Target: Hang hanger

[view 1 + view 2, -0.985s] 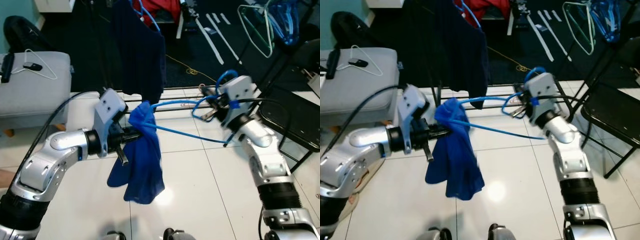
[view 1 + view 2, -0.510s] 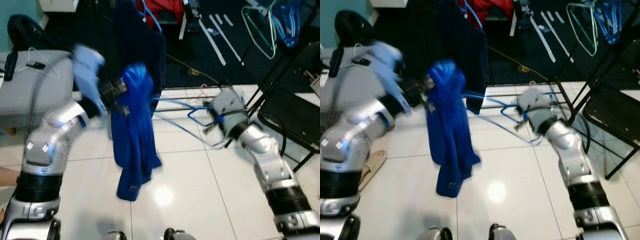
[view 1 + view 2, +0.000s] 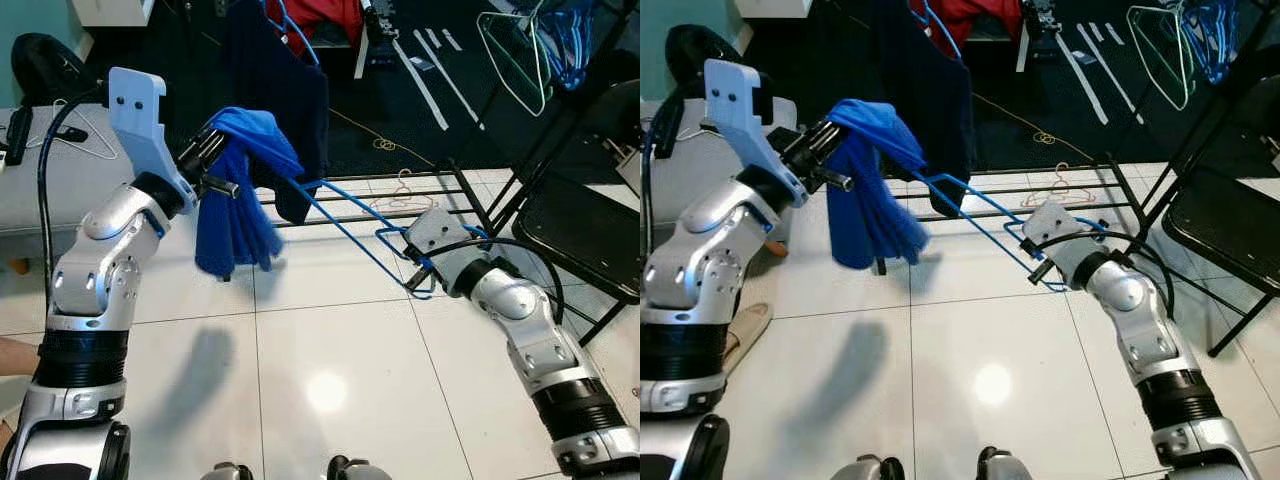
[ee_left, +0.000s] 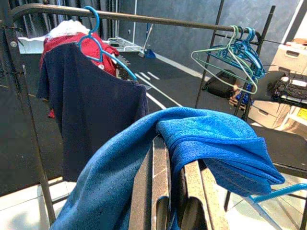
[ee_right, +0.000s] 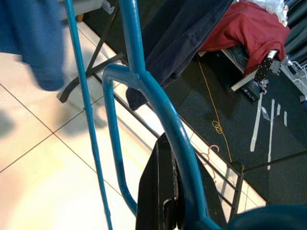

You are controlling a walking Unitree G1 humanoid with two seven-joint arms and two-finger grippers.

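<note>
A blue garment [image 3: 238, 205] is draped over my left gripper [image 3: 214, 163], which is raised at chest height on the left and shut on the cloth. Its fingers [image 4: 192, 191] lie close together under the fabric. A blue plastic hanger [image 3: 345, 228] runs from inside the garment down to the right. My right gripper [image 3: 418, 272] is shut on the hanger's hook end, low over the white tiles. The black rack rail [image 4: 144, 17] is ahead, carrying a navy shirt [image 3: 285, 100] on its own blue hanger.
Green and blue empty hangers [image 3: 530, 50] hang on the rail's right end. A black folding chair [image 3: 580, 225] stands to the right. On the left, a grey couch [image 3: 60, 180] bears a white hanger [image 3: 80, 128]. A copper hanger [image 3: 400, 190] lies by the rack's base.
My left arm has swung up and to the left, lifting the blue garment high. My right gripper has dropped lower with the hook end, so the hanger now slopes down to the right.
</note>
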